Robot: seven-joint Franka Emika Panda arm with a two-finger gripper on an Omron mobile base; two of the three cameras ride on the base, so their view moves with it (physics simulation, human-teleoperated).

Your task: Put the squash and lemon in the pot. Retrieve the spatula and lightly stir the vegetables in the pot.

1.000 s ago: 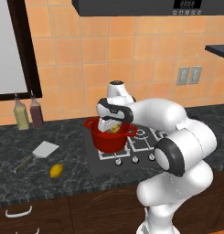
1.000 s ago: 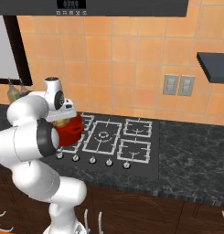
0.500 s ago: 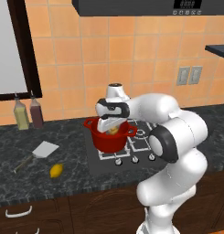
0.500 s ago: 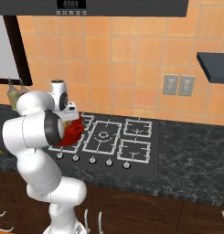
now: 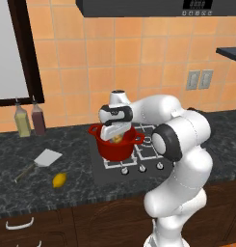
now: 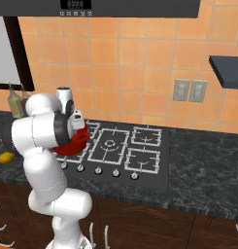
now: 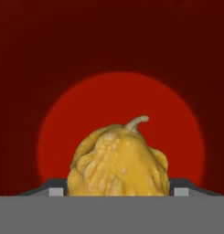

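The red pot (image 5: 117, 150) (image 6: 77, 143) stands on the front left burner of the hob. My gripper (image 5: 112, 131) (image 7: 118, 191) points down into its mouth, shut on the bumpy yellow-tan squash (image 7: 118, 163) (image 5: 117, 139). In the hand view the squash sits between my fingertips (image 7: 56, 191), above the pot's red floor (image 7: 122, 98). The bright yellow lemon (image 5: 59, 180) (image 6: 5, 157) lies on the dark counter left of the hob. Behind it rests the spatula (image 5: 44, 158), its pale blade toward the pot.
Two bottles (image 5: 23, 120) (image 5: 38, 119) stand at the back left by the window frame. The black hob (image 6: 125, 146) has a row of knobs along its front edge. A dark shelf (image 6: 227, 70) juts from the right wall.
My arm's elbow has swung forward. The hand has stayed over the pot with the squash in it, a little lower now.
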